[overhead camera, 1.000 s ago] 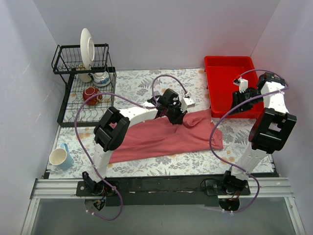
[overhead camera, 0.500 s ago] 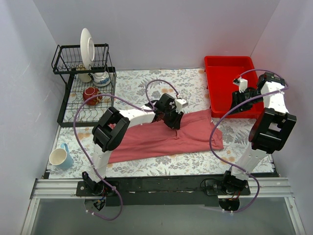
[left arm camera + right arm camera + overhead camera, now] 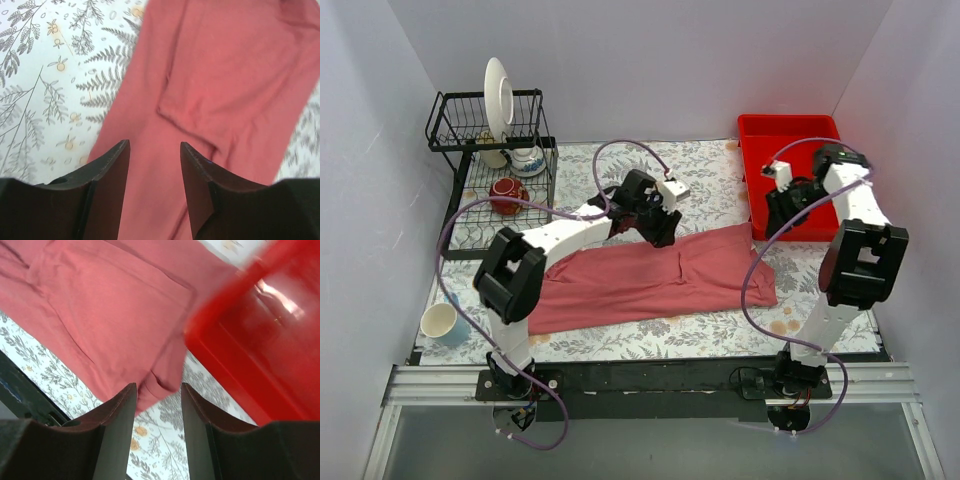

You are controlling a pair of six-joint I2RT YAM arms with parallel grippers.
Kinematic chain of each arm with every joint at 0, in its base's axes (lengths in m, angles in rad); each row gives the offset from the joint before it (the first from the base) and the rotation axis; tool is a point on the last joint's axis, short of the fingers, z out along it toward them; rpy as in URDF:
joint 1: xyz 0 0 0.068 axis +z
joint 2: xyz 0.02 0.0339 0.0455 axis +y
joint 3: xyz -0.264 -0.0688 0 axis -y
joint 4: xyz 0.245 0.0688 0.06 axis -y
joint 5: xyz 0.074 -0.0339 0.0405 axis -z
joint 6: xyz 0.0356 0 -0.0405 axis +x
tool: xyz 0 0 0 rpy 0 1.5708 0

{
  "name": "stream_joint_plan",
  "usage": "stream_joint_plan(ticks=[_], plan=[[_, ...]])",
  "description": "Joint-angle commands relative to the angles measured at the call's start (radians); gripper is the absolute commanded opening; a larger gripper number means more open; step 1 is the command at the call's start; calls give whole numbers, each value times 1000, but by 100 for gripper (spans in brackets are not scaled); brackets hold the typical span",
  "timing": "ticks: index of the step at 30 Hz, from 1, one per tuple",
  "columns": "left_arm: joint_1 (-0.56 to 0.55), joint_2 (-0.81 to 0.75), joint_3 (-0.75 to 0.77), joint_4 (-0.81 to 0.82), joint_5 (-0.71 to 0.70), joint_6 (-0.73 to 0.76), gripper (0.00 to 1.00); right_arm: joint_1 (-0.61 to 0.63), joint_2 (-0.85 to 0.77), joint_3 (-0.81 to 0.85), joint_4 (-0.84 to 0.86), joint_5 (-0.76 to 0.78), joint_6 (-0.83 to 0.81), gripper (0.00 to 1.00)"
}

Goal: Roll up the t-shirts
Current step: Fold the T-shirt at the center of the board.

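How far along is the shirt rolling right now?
Done: the t-shirt lies folded into a long flat strip on the table. In hand: nothing gripped; the left tool hangs open over its far edge, the right tool open near the red tray. Left: all the rolling; no roll shows at either end.

Salmon-pink t-shirt [image 3: 650,278] lies folded lengthwise, flat, unrolled.

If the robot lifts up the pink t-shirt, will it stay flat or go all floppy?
Probably floppy: the t-shirt lies limp on the table with soft folds and creases. It looks like thin cloth, so it is likely light. Pushed, it would probably bunch up rather than slide.
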Motion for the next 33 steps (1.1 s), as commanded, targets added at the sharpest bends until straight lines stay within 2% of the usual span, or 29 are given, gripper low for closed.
stream_joint_plan(ticks=[1, 3, 4, 5, 7, 9, 12, 15, 22, 27, 29, 30, 32, 33], plan=[[101, -263, -88, -312, 126, 270, 40, 176, -27, -28, 39, 62, -73, 49], [202, -314, -106, -444, 174, 403, 32, 236, -14, -26, 59, 82, -79, 48], [232, -347, -117, -564, 165, 446, 18, 288, 1, -26, 84, 104, -79, 45], [258, -363, -151, -612, 156, 520, 13, 311, 10, -25, 93, 115, -85, 44], [328, -415, -201, -716, 137, 565, 7, 366, 39, -25, 125, 149, -87, 38], [374, -460, -299, -732, 98, 608, 0, 396, 64, -17, 135, 175, -87, 30], [387, -535, -441, -735, 35, 620, 0, 454, 114, -11, 129, 206, -101, 22], [390, -576, -582, -686, -34, 605, 0, 501, 144, -31, 153, 239, -124, 19], [408, -619, -775, -554, -185, 609, 0, 601, 283, 0, 178, 358, -144, 17], [425, -647, -794, -566, -202, 625, 0, 643, 413, 183, 173, 402, -147, 16], [425, -655, -771, -600, -165, 634, 4, 647, 495, 274, 181, 401, -144, 15], [425, -658, -754, -620, -141, 638, 6, 652, 525, 385, 184, 401, -141, 15], [425, -662, -705, -657, -98, 641, 11, 656, 624, 504, 193, 402, -144, 16], [425, -665, -687, -670, -81, 644, 13, 666, 654, 627, 202, 413, -151, 16]])
